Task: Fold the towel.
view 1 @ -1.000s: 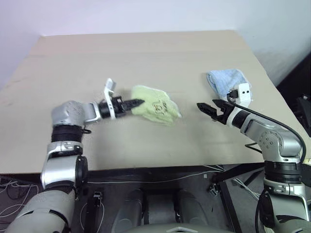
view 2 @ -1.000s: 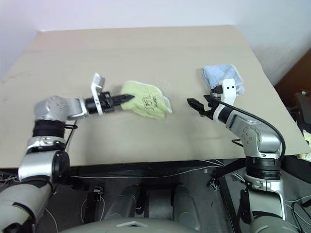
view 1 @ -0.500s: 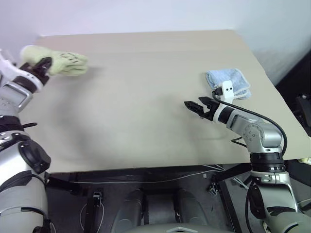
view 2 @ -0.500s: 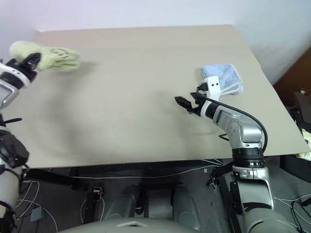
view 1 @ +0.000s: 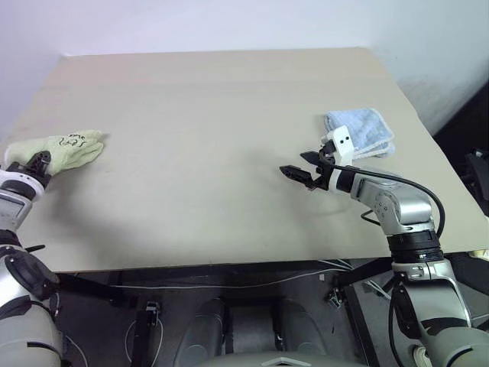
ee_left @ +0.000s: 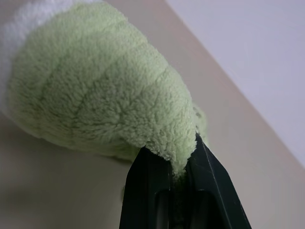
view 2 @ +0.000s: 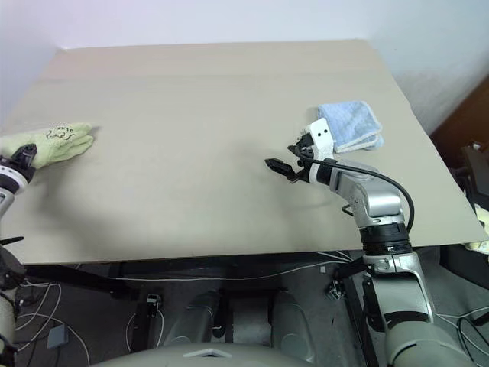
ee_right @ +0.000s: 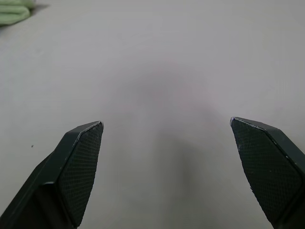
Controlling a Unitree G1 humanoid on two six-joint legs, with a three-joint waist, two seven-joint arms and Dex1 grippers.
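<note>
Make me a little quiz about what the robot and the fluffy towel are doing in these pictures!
1. True or false: the left gripper is shut on the fluffy yellow-green terry towel.
2. Which gripper has its black fingers spread wide with nothing between them?
3. Where does the folded light blue cloth lie?
A. under the towel
B. on the beige table, just beyond the right gripper
C. in the left gripper

Key:
1. True
2. The right gripper
3. B
</note>
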